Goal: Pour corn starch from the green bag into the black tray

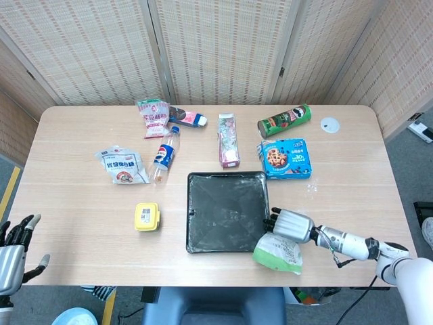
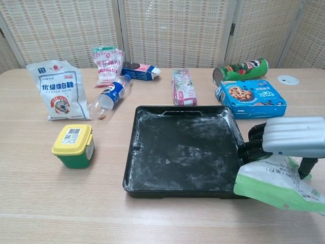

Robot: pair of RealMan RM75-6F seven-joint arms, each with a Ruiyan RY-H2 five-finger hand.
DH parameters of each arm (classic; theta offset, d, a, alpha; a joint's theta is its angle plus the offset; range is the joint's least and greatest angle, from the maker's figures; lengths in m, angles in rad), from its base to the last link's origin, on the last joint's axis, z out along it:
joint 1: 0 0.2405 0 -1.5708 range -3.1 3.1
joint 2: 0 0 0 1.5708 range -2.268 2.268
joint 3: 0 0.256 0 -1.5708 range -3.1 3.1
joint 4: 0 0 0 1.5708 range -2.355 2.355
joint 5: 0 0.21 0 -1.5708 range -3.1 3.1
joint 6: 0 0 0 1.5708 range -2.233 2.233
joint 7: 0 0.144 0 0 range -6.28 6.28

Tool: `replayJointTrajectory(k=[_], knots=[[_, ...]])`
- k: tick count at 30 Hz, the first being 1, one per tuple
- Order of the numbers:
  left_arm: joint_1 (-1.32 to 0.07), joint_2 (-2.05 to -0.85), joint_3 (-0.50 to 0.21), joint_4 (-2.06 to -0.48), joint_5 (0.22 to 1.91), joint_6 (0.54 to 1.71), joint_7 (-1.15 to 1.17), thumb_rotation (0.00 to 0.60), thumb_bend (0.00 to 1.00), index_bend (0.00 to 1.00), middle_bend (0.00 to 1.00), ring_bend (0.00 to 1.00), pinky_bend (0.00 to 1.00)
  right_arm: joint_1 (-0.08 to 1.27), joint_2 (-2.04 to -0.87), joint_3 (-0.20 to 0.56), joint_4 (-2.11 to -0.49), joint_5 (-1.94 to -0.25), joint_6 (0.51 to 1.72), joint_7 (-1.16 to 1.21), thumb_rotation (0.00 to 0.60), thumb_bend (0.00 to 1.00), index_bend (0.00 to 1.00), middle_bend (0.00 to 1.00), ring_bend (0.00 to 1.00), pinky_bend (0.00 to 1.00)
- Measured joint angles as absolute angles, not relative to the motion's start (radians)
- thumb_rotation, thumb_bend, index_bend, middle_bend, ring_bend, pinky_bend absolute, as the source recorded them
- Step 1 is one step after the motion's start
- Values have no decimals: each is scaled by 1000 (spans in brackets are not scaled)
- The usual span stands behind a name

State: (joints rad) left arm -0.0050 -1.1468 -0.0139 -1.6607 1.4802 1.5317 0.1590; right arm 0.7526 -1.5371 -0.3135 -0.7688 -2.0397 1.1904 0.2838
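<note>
On the pale wooden table (image 1: 352, 196) before woven screens (image 1: 223, 47), the right hand (image 2: 284, 140) grasped the green bag (image 2: 274, 183) beside the black tray (image 2: 183, 150), while the left hand (image 1: 13, 250) hung slack and spread.

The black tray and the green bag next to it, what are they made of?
The black rectangular tray looks like rigid plastic or coated metal; I cannot tell which. It is matt and dusted with white powder. The green and white bag looks like soft plastic film, glossy and wrinkled.

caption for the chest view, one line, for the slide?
Right hand rests on the green bag beside the starch-dusted black tray.
</note>
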Motion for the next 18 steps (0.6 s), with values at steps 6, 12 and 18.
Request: replayJointTrajectory(k=[6,12,18], knots=[[-9,-1147,-16,-1662,1480,1527,162,600,346,113,128,185,0,729,-1559,-307,-735,-2014,1232,315,600,163,550,314,407,262],[-11,-1146,-16,-1665,1477,1520,166,600,346,113,144,199,0,714,-1567,-291,-730,-1984,1262,333,600,164,550,316,415,268],[-13,-1145,-16,-1668,1475,1517,169,600,346,113,149,200,0,709,-1564,-284,-740,-1974,1284,331,600,163,535,319,424,268]])
